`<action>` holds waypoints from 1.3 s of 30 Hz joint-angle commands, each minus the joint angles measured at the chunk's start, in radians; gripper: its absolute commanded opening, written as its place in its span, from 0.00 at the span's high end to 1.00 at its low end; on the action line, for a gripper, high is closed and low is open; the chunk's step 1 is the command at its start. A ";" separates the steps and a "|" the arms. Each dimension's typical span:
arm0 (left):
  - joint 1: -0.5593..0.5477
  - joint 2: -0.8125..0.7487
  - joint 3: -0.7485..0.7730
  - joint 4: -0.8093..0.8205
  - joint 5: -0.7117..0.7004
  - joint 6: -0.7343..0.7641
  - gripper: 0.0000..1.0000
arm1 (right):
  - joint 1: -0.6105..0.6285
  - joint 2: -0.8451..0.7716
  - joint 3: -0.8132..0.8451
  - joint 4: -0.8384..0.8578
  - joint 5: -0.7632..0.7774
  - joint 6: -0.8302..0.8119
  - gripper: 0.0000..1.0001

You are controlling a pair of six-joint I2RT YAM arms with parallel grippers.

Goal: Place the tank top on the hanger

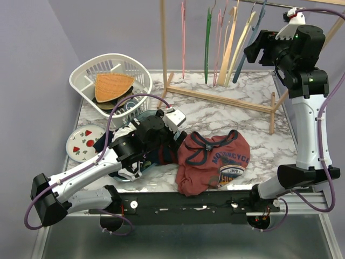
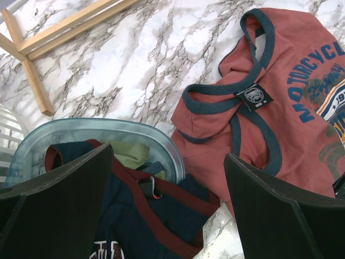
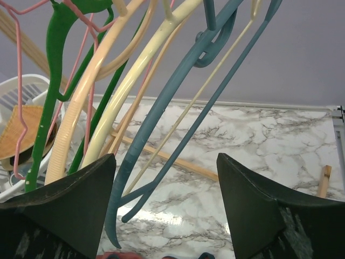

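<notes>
Marble-patterned tabletop (image 1: 232, 110) is stretching across our workspace, with a lilac wall rising behind it. At far left, a white laundry basket (image 1: 86, 81) is sitting at the back, and a small patterned plate (image 1: 73, 144) is lying in front of it. Our left gripper (image 2: 168, 162) is hovering low, its fingers spread wide with nothing between them, above a clear tub (image 2: 81, 129) holding a navy garment (image 2: 129, 216) with maroon trim. Just beside the tub, the maroon tank top (image 1: 215, 159) is lying crumpled on the marble near the front edge, its navy neckline facing up. Farther right, a wooden rack (image 1: 226, 100) is standing at the back. Hanging from it are a pink wire hanger (image 3: 19, 81), a green hanger (image 3: 54, 65), cream hangers (image 3: 135, 81) and then the slate-blue hanger (image 3: 178, 102). Our right gripper (image 3: 166, 159) is hovering high beside the rail, its fingers standing apart and gripping nothing. The slate-blue hanger's arm is dangling just beyond the gap between them.
</notes>
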State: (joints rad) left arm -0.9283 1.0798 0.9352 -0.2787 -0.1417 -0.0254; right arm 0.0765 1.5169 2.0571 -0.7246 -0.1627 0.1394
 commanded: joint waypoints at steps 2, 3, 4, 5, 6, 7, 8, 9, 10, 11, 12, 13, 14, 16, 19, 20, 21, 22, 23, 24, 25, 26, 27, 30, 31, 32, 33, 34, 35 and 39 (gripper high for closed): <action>0.005 -0.017 -0.003 0.015 -0.015 0.015 0.01 | -0.006 0.012 0.001 0.033 0.034 0.014 0.16; 0.006 -0.017 -0.004 0.013 -0.013 0.015 0.01 | -0.006 0.015 0.001 0.033 0.032 0.015 0.17; 0.005 -0.017 -0.004 0.015 -0.013 0.015 0.01 | -0.004 0.020 0.005 0.033 0.031 0.017 0.17; 0.006 -0.014 -0.004 0.015 -0.013 0.015 0.01 | -0.004 0.022 0.003 0.034 0.032 0.019 0.17; 0.006 -0.014 -0.003 0.013 -0.012 0.015 0.01 | -0.003 0.031 0.006 0.034 0.037 0.019 0.20; 0.006 -0.014 -0.003 0.015 -0.013 0.015 0.01 | 0.000 0.034 0.005 0.034 0.038 0.017 0.20; 0.006 -0.012 -0.003 0.015 -0.012 0.015 0.01 | 0.003 0.037 0.006 0.034 0.040 0.019 0.20; 0.006 -0.012 -0.004 0.016 -0.013 0.015 0.01 | 0.006 0.042 0.006 0.034 0.048 0.017 0.20; 0.006 -0.012 -0.003 0.013 -0.012 0.015 0.01 | 0.011 0.048 0.008 0.034 0.049 0.014 0.20; 0.006 -0.012 -0.004 0.015 -0.012 0.015 0.01 | 0.012 0.052 0.009 0.037 0.051 0.012 0.23; 0.008 -0.011 -0.004 0.013 -0.013 0.015 0.01 | 0.016 0.055 0.011 0.034 0.061 0.011 0.23; 0.008 -0.011 -0.004 0.015 -0.013 0.015 0.01 | 0.022 0.060 0.014 0.036 0.066 0.009 0.24; 0.008 -0.011 -0.003 0.016 -0.013 0.015 0.01 | 0.025 0.063 0.014 0.036 0.075 0.008 0.24; 0.008 -0.011 -0.004 0.015 -0.013 0.015 0.01 | 0.028 0.060 0.008 0.037 0.103 -0.003 0.28; 0.008 -0.011 -0.004 0.015 -0.012 0.015 0.01 | 0.028 0.040 -0.020 0.053 0.141 -0.018 0.33; 0.008 -0.011 -0.004 0.015 -0.009 0.013 0.01 | 0.028 0.035 -0.035 0.054 0.153 -0.020 0.34; 0.008 -0.011 -0.004 0.015 -0.007 0.013 0.01 | 0.029 0.023 -0.044 0.063 0.157 -0.027 0.38; 0.008 -0.012 -0.003 0.015 -0.004 0.013 0.01 | 0.029 0.017 -0.055 0.070 0.157 -0.030 0.42; 0.008 -0.011 -0.001 0.013 -0.004 0.013 0.01 | 0.028 0.012 -0.064 0.074 0.157 -0.031 0.43; 0.008 -0.011 -0.003 0.015 -0.002 0.012 0.01 | 0.028 0.003 -0.080 0.082 0.157 -0.037 0.52; 0.008 -0.012 -0.003 0.013 -0.001 0.012 0.01 | 0.029 -0.001 -0.087 0.083 0.157 -0.038 0.56; 0.006 -0.014 -0.003 0.015 -0.002 0.012 0.01 | 0.029 -0.004 -0.092 0.085 0.184 -0.037 0.58; 0.008 -0.014 -0.003 0.015 -0.002 0.013 0.01 | 0.029 -0.007 -0.100 0.089 0.190 -0.044 0.63; 0.008 -0.015 -0.003 0.015 -0.002 0.012 0.01 | 0.028 -0.014 -0.100 0.093 0.201 -0.055 0.76; 0.008 -0.015 -0.003 0.015 -0.002 0.010 0.01 | 0.028 -0.017 -0.097 0.094 0.204 -0.055 0.77; 0.008 -0.015 -0.003 0.015 -0.001 0.012 0.01 | 0.028 -0.017 -0.095 0.094 0.207 -0.060 0.81; 0.008 -0.015 -0.003 0.015 0.001 0.010 0.01 | 0.028 -0.020 -0.094 0.096 0.212 -0.067 0.85; 0.008 -0.015 -0.003 0.015 0.001 0.010 0.01 | 0.028 -0.020 -0.088 0.094 0.216 -0.070 0.87; 0.008 -0.015 -0.001 0.013 0.001 0.010 0.01 | 0.028 -0.023 -0.086 0.094 0.219 -0.075 0.89; 0.008 -0.018 -0.003 0.012 0.001 0.010 0.01 | 0.028 -0.032 -0.060 0.096 0.229 -0.099 0.98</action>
State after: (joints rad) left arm -0.9241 1.0798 0.9352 -0.2783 -0.1413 -0.0227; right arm 0.0990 1.5219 1.9663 -0.6678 0.0238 0.0772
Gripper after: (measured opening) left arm 0.987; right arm 0.184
